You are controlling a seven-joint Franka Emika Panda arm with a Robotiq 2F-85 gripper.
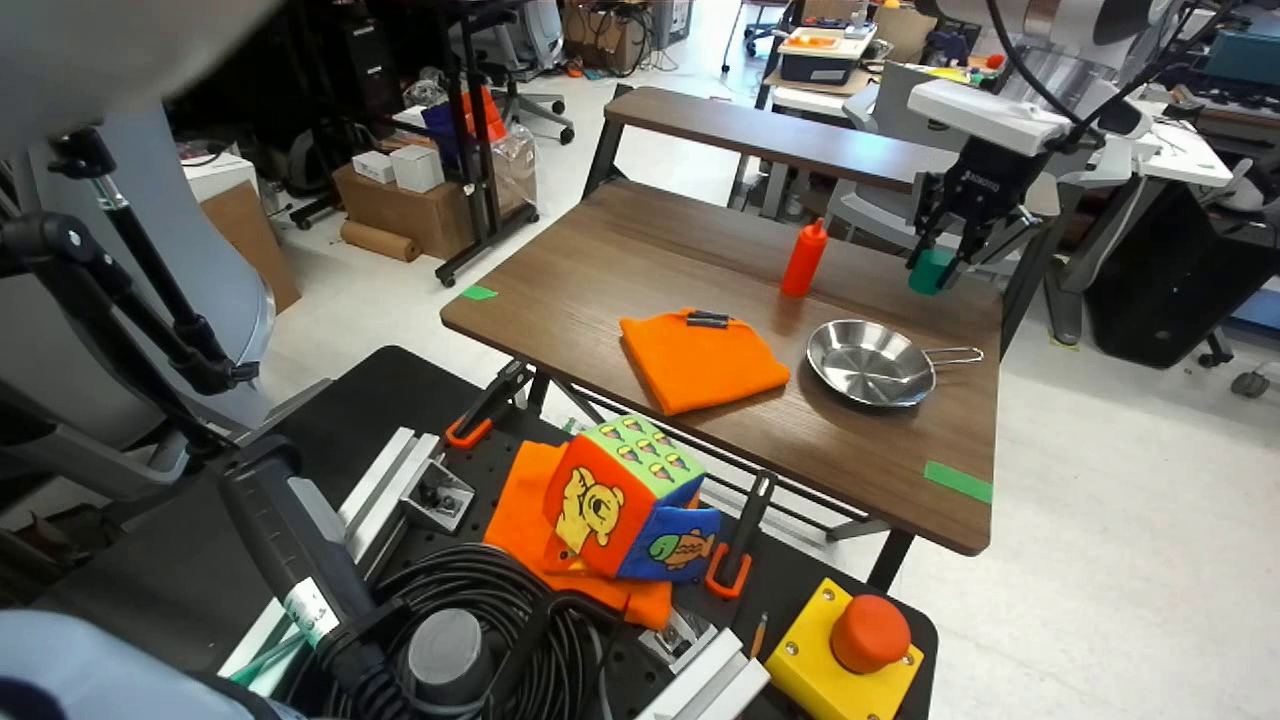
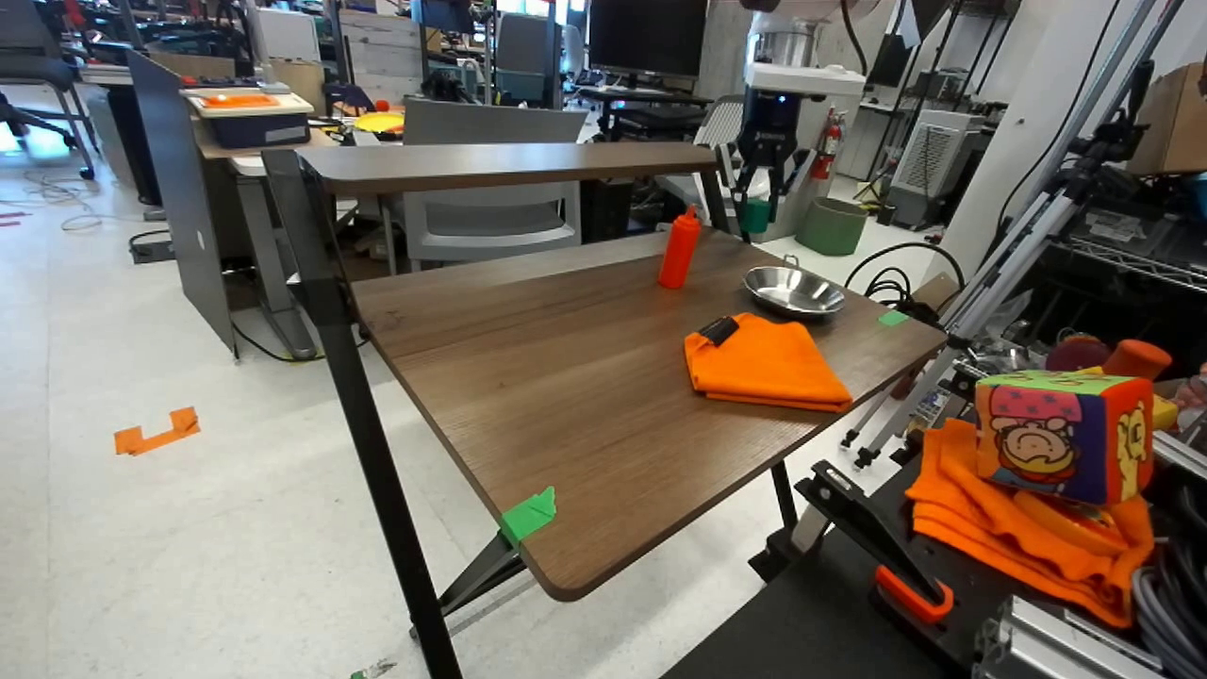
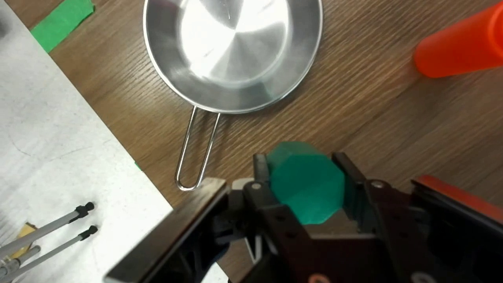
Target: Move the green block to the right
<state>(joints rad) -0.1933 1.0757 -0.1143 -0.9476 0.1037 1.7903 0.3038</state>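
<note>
Tabletop (image 3: 385,98): brown wood grain, edge running diagonally on left
Green block (image 3: 307,185): near, right of centre, faceted face toward camera
Gripper (image 3: 301,169): near, fingers (image 3: 261,169) clamped on green block, left and right sides
Metal pan (image 3: 235,35): far, left of green block, on tabletop, glare inside, far rim cut off
Pan handle (image 3: 209,145): wire loop, pointing near, left of green block, apart
Red bottle (image 3: 463,43): far right, partly out of frame, well apart from metal pan
Green tape (image 3: 65,23): far left, at tabletop edge
Floor (image 3: 78,129): pale, left beyond tabletop
Grey rods (image 3: 43,230): near left, black tips
</note>
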